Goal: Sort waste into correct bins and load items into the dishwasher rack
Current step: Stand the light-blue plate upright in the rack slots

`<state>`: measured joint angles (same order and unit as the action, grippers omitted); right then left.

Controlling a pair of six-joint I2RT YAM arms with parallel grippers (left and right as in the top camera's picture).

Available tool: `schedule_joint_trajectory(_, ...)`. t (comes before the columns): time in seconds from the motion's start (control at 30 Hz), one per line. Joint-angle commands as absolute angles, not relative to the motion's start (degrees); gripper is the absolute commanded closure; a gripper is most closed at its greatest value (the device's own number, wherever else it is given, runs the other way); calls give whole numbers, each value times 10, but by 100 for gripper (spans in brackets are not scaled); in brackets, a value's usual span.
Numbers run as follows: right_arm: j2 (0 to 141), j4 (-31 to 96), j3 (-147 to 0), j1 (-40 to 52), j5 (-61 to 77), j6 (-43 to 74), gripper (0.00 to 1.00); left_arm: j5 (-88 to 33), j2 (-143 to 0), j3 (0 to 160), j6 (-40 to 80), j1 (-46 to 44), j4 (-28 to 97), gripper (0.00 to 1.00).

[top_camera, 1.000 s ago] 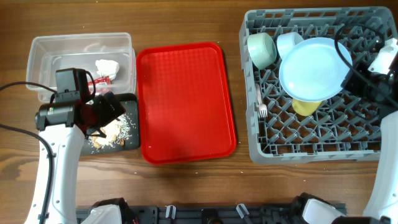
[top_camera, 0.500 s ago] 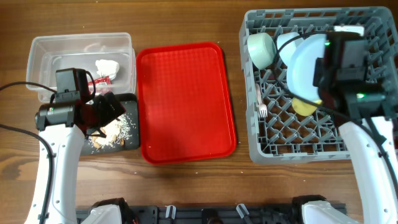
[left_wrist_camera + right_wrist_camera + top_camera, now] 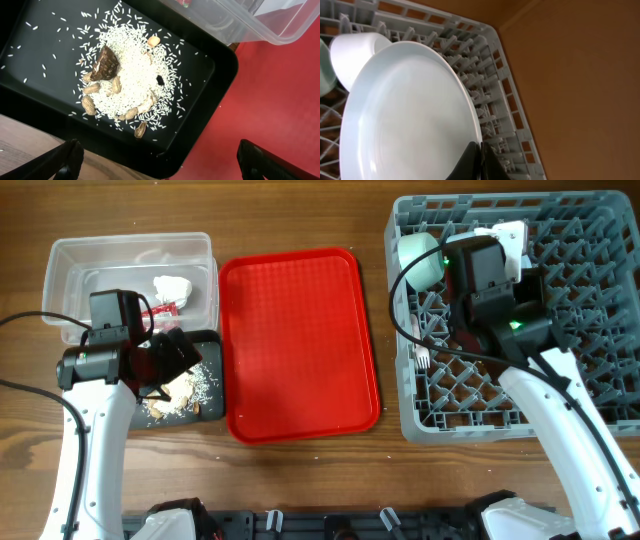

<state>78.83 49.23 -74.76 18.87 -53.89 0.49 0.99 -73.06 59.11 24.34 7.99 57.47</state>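
Because a plate drains and stays put only when it stands on edge between pegs, the right gripper (image 3: 480, 160) has its fingers pinched on the rim of the pale blue plate (image 3: 405, 115) and holds it near upright over the dishwasher rack (image 3: 400, 380). That rack fills the 3 o'clock side of the table (image 3: 300, 480). In the wrist view the plate's face leans toward the white bowl (image 3: 355, 50) at its 10 o'clock; I cannot tell whether the two touch. From overhead the arm hides the plate. The mint-green bowl (image 3: 420, 258) lies on its side at the rack's 11 o'clock corner, and a white fork (image 3: 422, 358) lies along its 9 o'clock wall.

Over at the table's 9 o'clock the left gripper (image 3: 159, 160) hangs with its fingers spread wide above the black tray (image 3: 40, 60), gripping nothing. The tray carries the food scraps (image 3: 125, 85): a heap of rice with peanuts (image 3: 90, 105) and a brown chunk. At 10 o'clock the clear tub (image 3: 70, 260) holds the white tissue (image 3: 172, 287) and the red wrapper (image 3: 163, 310), dry rubbish kept apart from food. The red tray (image 3: 300, 340) lies between bins and rack.

Sorting looks done; slotting the plate seems the step in hand.
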Motion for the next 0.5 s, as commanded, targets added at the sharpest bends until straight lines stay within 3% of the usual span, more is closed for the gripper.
schedule_joint_trajectory(0.0,807,504,-743,201,-580,41,96,5,-724,593,249,83,575,0)
schedule_joint_trajectory(0.27,883,502,-741,234,-575,48,96,5,-724,593,249,83,575,0)
schedule_joint_trajectory(0.33,887,501,-741,251,-514,58,95,5,-724,593,249,83,575,0)
schedule_joint_trajectory(0.37,887,501,-741,256,-484,60,92,5,-724,593,249,83,575,0)
schedule_joint_trajectory(0.4,886,505,-741,259,-396,61,71,5,-724,593,249,83,575,0)
schedule_joint_trajectory(0.47,879,519,-741,258,-324,115,50,5,-724,593,249,83,575,0)
